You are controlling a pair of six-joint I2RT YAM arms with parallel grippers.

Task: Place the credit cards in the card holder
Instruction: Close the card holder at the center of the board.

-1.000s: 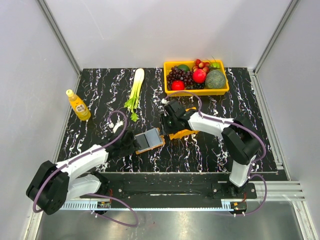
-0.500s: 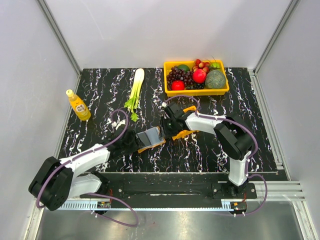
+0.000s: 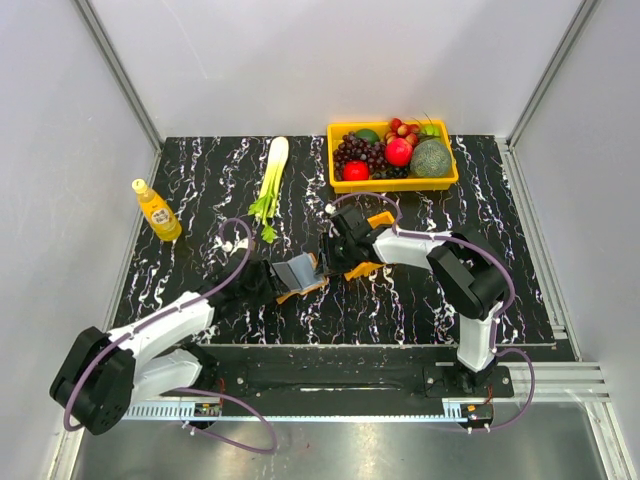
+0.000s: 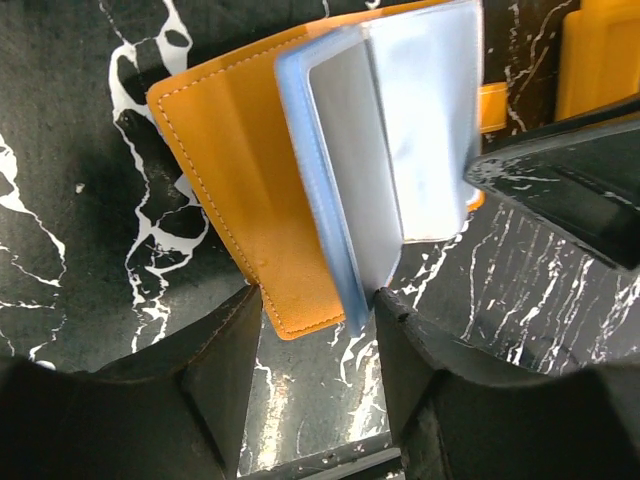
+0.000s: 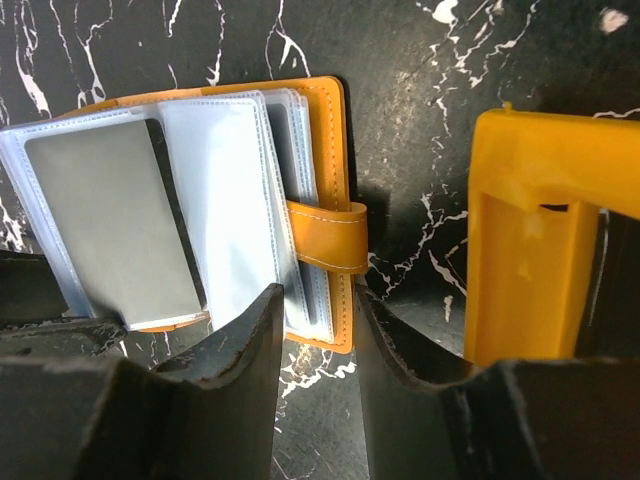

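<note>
Beside the card holder (image 3: 300,277), an orange tray (image 3: 368,262) sits just right, behind the right gripper (image 3: 327,257). The left gripper (image 4: 315,330) straddles the holder's near corner, jaws apart; the right gripper's jaws straddle its strap edge. A grey card (image 5: 110,220) lies inside. Farther across the black marbled table (image 3: 200,180): bottle (image 3: 157,210), celery (image 3: 270,180), fruit basket (image 3: 393,152).

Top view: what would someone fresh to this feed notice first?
Probably the two arms meeting mid-table over the open orange card holder, its clear sleeves fanned out with a grey credit card lying on them. The left tool straddles the holder's near edge and the right tool sits at its strap side. Behind, the yellow fruit basket stands out against the black marbled table.
</note>
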